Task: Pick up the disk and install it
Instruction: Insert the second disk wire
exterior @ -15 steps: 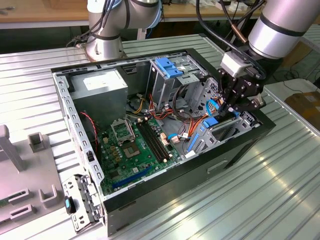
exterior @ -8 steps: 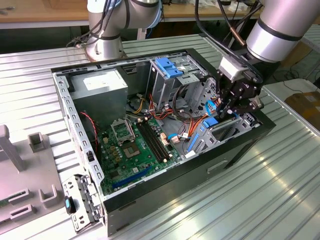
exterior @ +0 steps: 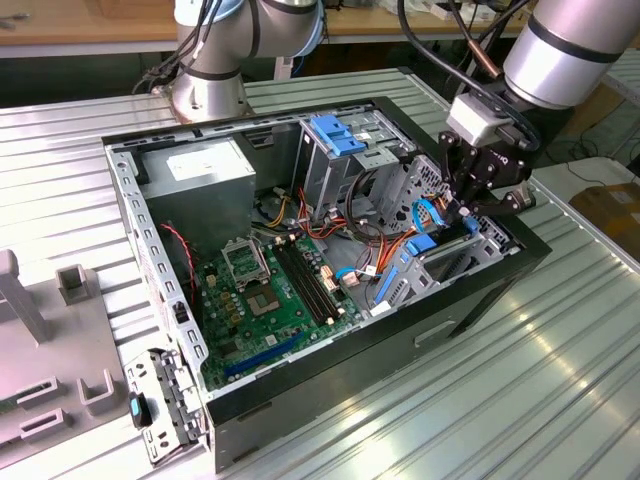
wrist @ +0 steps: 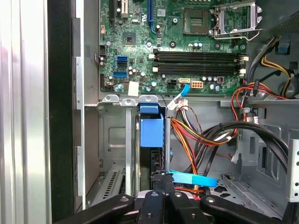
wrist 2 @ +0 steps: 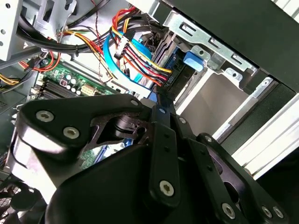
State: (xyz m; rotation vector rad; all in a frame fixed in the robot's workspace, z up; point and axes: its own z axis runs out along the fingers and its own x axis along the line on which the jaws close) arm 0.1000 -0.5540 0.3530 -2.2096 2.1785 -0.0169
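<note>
Hovering right over the drive bay point(exterior: 440, 262): gripper point(exterior: 463, 208) directly above the disk point(wrist: 152, 128), long axis down into bay. Can't tell grip.

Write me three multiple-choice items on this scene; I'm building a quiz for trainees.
1. In the exterior view, where is the gripper?
A. Over the power supply
B. At the drive bay, at the case's right end
C. Over the table, outside the case

2. What colour is the disk's carrier?
A. Blue
B. Red
C. Green

3. How is the case?
A. Upright, closed
B. On its side, closed
C. On its side, open

Answers:
1 B: the gripper hangs at the drive bay.
2 A: the disk has a bright blue carrier in the first wrist view.
3 C: the case lies flat with its board exposed.
</note>
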